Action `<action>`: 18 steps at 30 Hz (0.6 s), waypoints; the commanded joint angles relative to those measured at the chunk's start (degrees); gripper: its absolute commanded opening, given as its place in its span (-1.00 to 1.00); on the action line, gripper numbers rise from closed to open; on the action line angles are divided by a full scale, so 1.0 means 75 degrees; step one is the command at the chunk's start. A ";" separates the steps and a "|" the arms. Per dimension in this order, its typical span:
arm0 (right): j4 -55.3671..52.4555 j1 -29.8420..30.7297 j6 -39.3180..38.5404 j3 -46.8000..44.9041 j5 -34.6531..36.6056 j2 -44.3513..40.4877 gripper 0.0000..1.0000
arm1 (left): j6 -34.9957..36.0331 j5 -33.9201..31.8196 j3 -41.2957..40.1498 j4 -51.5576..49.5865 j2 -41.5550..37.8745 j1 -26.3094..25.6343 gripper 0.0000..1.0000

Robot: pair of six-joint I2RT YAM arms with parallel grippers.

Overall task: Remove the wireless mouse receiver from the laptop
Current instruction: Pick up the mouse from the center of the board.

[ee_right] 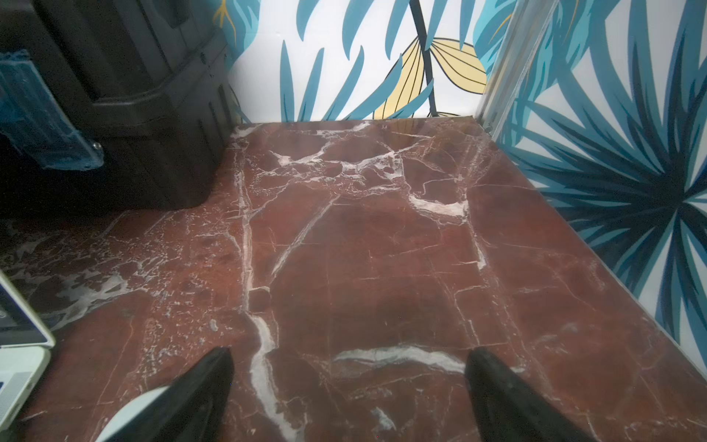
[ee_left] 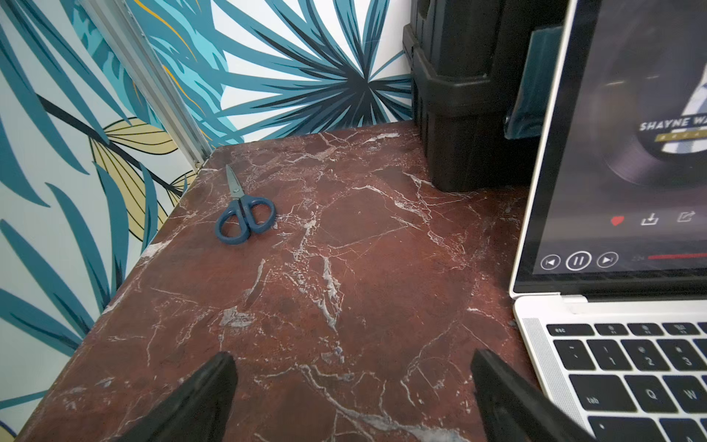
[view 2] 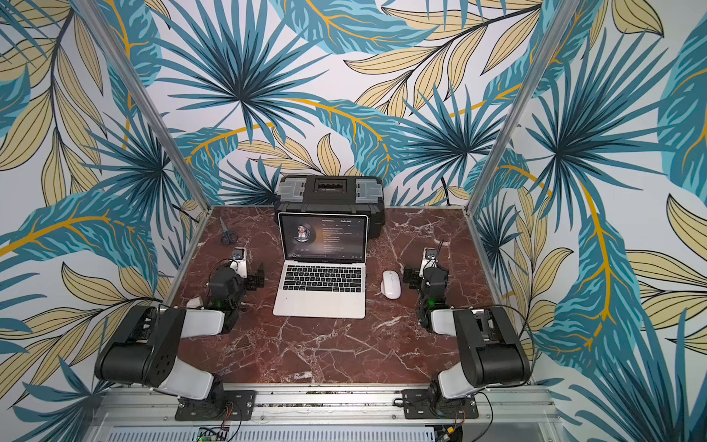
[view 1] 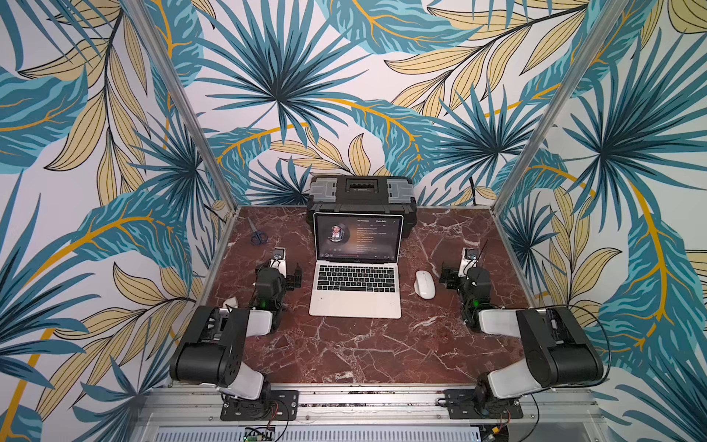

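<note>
**Silver laptop (view 1: pixel 355 302) flanked by idle grippers; receiver not made out**

Both jaw pairs are spread, nothing held. The left gripper (ee_left: pixel 352 367) is stationed just beside the laptop's left edge. The right gripper (ee_right: pixel 350 363) is separated from the right edge by the wireless mouse (view 1: pixel 425 284). No receiver is discernible on either edge, so the nearer arm cannot be told; a sideways pull along the plug's axis is expected.

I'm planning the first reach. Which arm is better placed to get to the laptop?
Left, probably: the open left gripper sits close beside the laptop, while the wireless mouse lies between it and the open right gripper. No receiver shows, so its side could overrule this.
</note>
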 commanded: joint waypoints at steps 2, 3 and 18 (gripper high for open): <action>-0.0104 -0.0049 0.0030 0.0085 -0.0311 -0.0072 0.99 | -0.0034 0.0075 0.0170 -0.0048 -0.0048 -0.0005 1.00; -0.0110 -0.0053 0.0029 0.0085 -0.0318 -0.0077 0.99 | -0.0043 0.0075 0.0170 -0.0055 -0.0050 0.0004 1.00; -0.0077 -0.0078 0.0033 0.0070 -0.0367 -0.0095 0.99 | -0.0037 0.0075 0.0170 -0.0042 -0.0047 0.0004 1.00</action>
